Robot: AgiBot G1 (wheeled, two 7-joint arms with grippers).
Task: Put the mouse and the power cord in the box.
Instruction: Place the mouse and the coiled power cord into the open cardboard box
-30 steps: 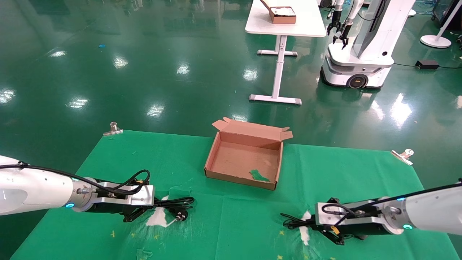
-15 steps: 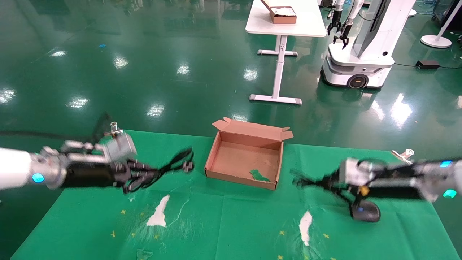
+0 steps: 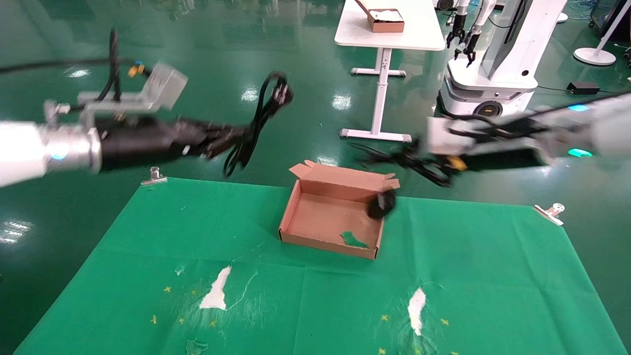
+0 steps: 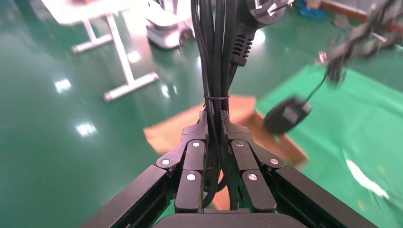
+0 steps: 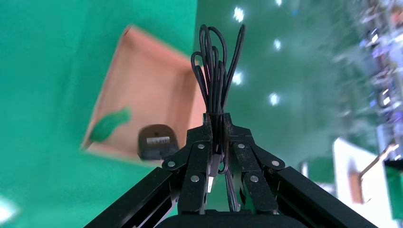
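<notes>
The near half of my table (image 3: 315, 296) holds nothing of the task. Further back, toward the far edge, the box (image 3: 296, 217) sits open and holds only a green scrap (image 3: 354, 239). The mouse (image 3: 382, 203) dangles over its right wall, hung by its cable bundle, which my right gripper (image 3: 419, 160) grips tight. Over the left part, my left gripper (image 3: 217, 135) is clamped on the cord (image 3: 256, 123), well above the table. Neither item looks released yet, I think; both still need lowering into the box.
</notes>
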